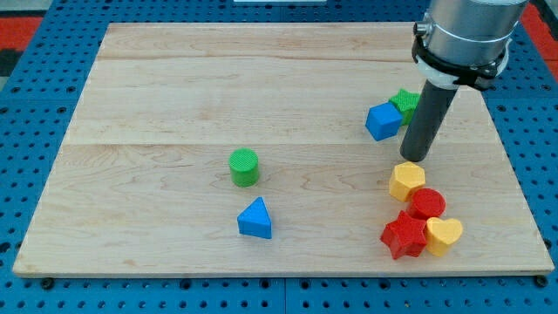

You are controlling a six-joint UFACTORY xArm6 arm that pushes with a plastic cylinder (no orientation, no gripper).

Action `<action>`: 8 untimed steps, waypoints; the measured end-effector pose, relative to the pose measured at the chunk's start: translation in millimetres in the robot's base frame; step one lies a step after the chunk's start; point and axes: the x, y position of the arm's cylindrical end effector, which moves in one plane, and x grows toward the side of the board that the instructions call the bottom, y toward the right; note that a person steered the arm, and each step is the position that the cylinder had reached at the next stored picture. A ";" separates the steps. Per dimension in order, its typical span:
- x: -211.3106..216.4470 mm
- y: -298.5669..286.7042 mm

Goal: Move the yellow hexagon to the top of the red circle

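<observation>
One target: small yellow plastic hexagon block [406, 180] on wooden counter [174, 87], touching red plastic circle block [427, 204] at its upper left | my tip [416, 159] just above hexagon; no fingers, only rod | light, rigid, probably slides easily; we push a flat side.

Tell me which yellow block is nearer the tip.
The yellow hexagon, right below my tip and above the red circle. The other yellow block, heart-shaped, lies beyond the red circle toward the view's bottom.
</observation>
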 end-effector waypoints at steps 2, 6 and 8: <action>11.7 -1.9; 35.1 -30.7; 35.3 -12.2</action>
